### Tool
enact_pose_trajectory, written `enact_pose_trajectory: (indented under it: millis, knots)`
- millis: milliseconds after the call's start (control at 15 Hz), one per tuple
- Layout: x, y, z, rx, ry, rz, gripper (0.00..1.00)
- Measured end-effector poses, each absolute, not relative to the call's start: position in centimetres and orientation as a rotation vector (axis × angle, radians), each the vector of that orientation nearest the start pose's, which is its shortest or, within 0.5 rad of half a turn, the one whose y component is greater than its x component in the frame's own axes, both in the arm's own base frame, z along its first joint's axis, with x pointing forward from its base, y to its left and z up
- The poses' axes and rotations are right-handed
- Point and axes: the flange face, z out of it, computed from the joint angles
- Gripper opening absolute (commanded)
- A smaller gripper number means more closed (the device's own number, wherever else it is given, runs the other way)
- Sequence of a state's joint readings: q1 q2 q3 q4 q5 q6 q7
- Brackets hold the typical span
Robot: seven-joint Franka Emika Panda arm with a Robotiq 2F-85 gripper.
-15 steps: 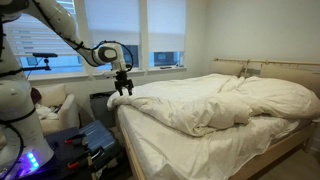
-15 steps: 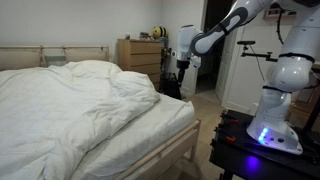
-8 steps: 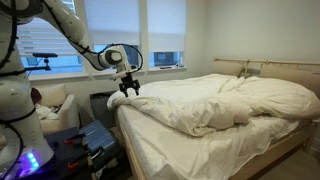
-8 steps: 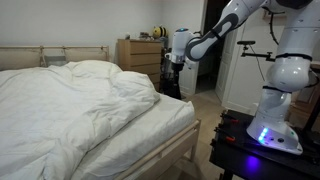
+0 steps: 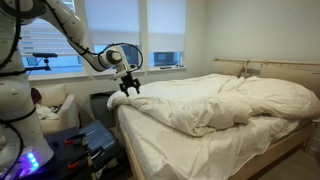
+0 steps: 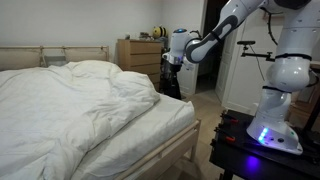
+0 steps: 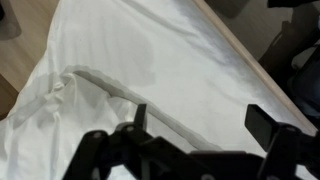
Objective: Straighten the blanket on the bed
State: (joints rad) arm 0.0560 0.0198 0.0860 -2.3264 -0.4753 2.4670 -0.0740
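Start at the left of an exterior view: the white armchair (image 5: 55,108) sits under the window. Just right of it your gripper (image 5: 128,89) hangs above the foot corner of the bed (image 5: 280,152), jaws spread wide and holding nothing. The wrist view shows the fingers (image 7: 140,118) apart with only fabric beneath them.

Further right, the blanket (image 5: 205,105) lies bunched toward the middle and the headboard (image 5: 285,68). Its edge is pulled back crookedly, so a broad stretch of bare sheet (image 5: 170,145) shows at the foot. In the wrist view that edge runs as a raised fold slanting just under the gripper.

I'd judge you are in the approach — there is no hold on the blanket yet and no straightening done. The next move calls for lowering onto that folded edge and pinching a good thickness of it, not the thin sheet underneath. Then draw it toward the foot corner. Puffy fabric is likely to slip — take a deep bite, and keep clear of the wooden rail (image 7: 236,42) at the right.
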Motion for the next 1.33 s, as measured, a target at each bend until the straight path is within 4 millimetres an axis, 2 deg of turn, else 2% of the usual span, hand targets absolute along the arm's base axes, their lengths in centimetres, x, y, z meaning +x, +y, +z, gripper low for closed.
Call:
enact_pose_trajectory:
  millis: [267,467,933,1133,1333]
  knots:
    - [53.4,10.1,32.1,-3.304,-1.109,-0.275,1.00]
    - [55.5,10.4,29.7,-3.287,-1.198,-0.285,1.00]
    - [60.8,8.0,24.5,-3.271,-1.377,-0.314,1.00]
    - [62.1,6.6,22.3,-3.263,-1.481,-0.330,1.00]
    - [62.9,5.7,21.0,-3.273,-1.514,-0.313,1.00]
